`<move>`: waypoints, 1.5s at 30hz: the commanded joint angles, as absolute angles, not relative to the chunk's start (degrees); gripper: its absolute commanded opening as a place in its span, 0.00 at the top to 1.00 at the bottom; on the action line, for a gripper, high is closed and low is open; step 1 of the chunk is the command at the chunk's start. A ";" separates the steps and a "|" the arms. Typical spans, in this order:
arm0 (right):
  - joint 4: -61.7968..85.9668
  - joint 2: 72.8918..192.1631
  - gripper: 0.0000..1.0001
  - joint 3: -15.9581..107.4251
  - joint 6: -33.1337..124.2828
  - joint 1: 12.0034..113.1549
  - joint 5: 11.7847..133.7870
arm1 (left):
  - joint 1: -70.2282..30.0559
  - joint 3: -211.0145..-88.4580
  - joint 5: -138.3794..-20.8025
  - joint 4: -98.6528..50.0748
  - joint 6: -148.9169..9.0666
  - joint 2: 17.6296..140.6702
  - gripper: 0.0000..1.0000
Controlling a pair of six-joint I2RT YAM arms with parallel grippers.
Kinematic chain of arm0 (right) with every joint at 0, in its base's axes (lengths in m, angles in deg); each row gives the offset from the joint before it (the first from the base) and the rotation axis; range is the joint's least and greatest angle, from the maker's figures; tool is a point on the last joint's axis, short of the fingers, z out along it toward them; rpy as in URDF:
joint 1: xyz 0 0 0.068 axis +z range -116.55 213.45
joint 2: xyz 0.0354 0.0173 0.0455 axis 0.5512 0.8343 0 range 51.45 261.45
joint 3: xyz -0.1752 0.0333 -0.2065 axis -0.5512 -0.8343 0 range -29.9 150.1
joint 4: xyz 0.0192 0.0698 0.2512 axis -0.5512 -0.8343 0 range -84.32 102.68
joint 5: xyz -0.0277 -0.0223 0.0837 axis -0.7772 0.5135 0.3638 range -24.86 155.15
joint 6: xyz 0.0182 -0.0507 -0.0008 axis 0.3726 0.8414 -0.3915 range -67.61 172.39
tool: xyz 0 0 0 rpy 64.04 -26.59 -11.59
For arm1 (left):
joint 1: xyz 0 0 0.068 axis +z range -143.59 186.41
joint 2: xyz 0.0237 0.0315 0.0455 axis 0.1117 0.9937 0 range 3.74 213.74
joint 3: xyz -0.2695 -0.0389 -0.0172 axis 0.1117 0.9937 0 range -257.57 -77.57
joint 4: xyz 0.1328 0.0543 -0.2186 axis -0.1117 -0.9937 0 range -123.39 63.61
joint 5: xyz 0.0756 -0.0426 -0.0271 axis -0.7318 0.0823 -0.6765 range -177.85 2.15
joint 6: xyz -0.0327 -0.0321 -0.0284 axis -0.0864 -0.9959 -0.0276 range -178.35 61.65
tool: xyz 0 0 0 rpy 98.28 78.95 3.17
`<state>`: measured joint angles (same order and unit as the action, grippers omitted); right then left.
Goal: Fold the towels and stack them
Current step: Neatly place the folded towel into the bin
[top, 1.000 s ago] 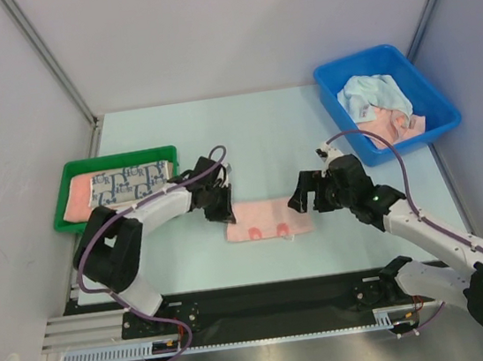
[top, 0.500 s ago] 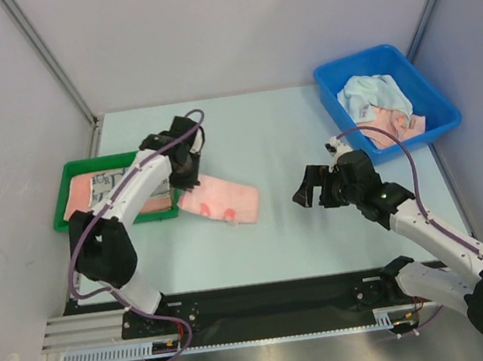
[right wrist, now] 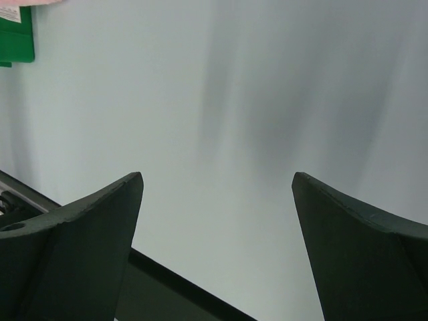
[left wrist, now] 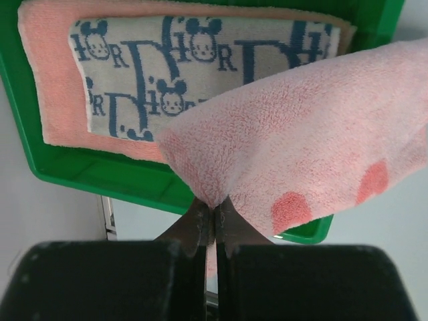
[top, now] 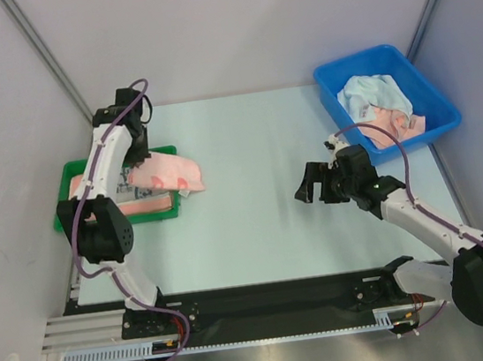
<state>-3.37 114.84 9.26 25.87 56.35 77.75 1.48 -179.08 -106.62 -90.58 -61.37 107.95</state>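
Over on the left side of the tabletop (top: pixel 244 135), the left claw (left wrist: pixel 214 208) was clamped on a corner of a pink towel (left wrist: pixel 314 134), jaws squeezed together with only a pinch of terry between them. That towel had a few darker pink blotches on it and fanned out from the pinch toward the right. Seen from above, it hung over the right-hand end of the green tray (top: pixel 61 204), with its far end past the rim and over the tabletop. Couldn't tell if it was actually touching anything down there. Inside the tray sat a navy-and-white patterned towel (left wrist: pixel 194 73), folded flat. It lay on top of a folded salmon towel (left wrist: pixel 53 87) that stuck out around its edges. The tray itself was at the left edge of the tabletop.

The right claw (top: pixel 318 184) was spread wide apart with nothing in it. It hung over bare tabletop a bit right of the middle, well apart from the tray. Its wrist view showed the two dark fingers (right wrist: pixel 80 241), the pale surface between them and the table's dark edge, plus a bit of green tray and pink towel in the far corner.

Back at the right rear corner, the blue bin (top: pixel 338 101) held a crumpled pale towel (top: pixel 372 92) bunched up on top of a pinkish towel (top: pixel 390 128), both unfolded.
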 commanded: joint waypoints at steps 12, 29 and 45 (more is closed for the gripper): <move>2.92 123.42 0.00 13.95 28.83 54.81 80.79 | 9.40 -184.62 -114.31 -90.82 -54.92 115.01 1.00; 6.00 136.79 0.00 18.17 30.24 54.19 82.55 | 16.87 -186.11 -121.91 -83.61 -53.85 126.33 0.77; -7.08 134.85 0.00 36.16 32.69 53.06 67.89 | 10.90 -173.21 -100.38 -70.80 -67.04 107.38 0.00</move>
